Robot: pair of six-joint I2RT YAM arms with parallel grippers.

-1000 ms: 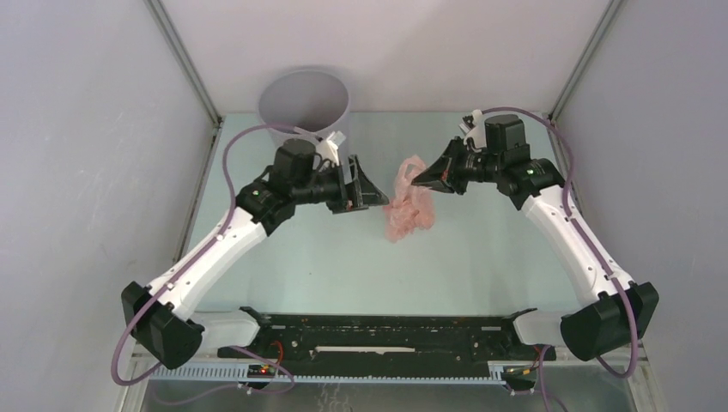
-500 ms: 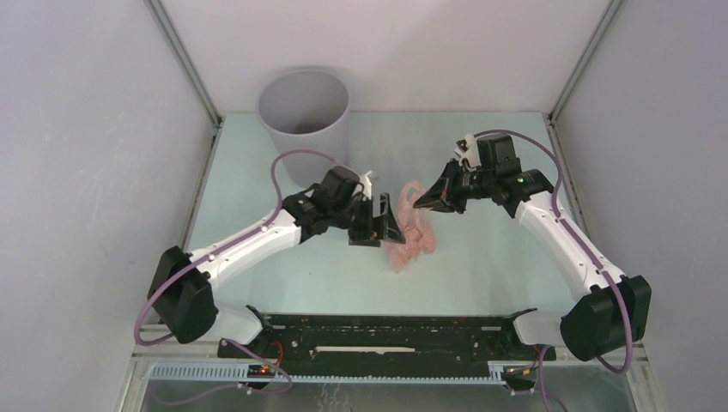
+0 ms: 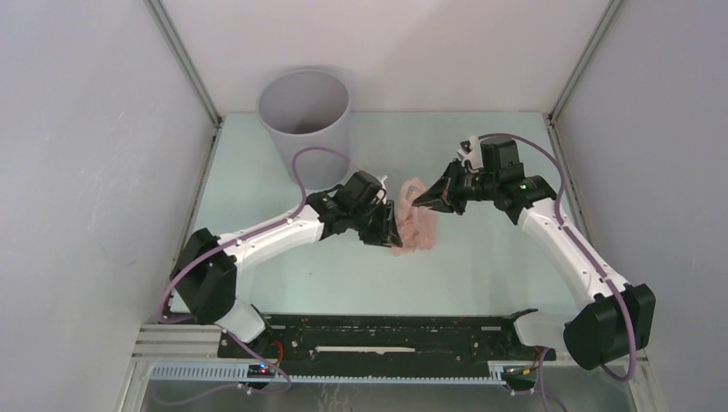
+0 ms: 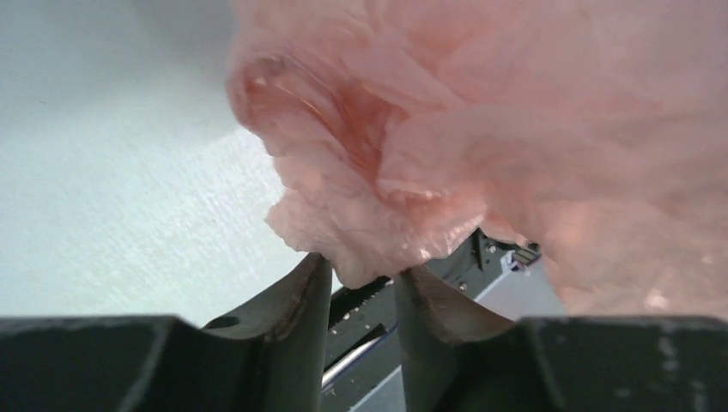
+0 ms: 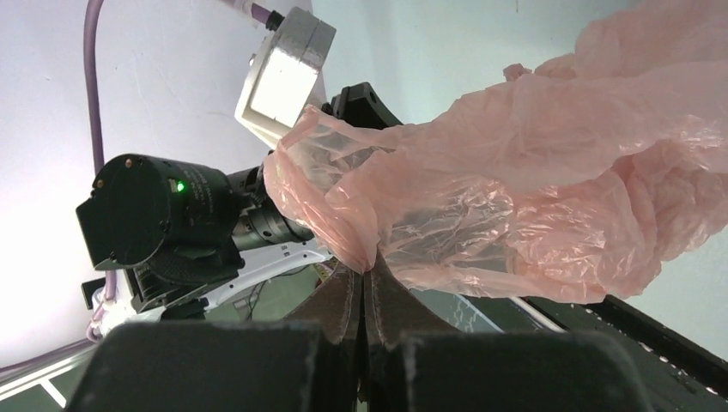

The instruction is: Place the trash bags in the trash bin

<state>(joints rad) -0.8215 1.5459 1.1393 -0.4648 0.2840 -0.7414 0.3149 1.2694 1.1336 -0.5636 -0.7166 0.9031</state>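
One thin, crinkled, glossy pink film bag (image 3: 415,225) hangs from the right gripper above the middle of the worktop (image 3: 481,266). The right fingers (image 5: 343,300) clench its film, and the left fingers (image 4: 296,309) stand parted around a fold. One smooth, round grey bin (image 3: 306,120) stands at the far-left corner.
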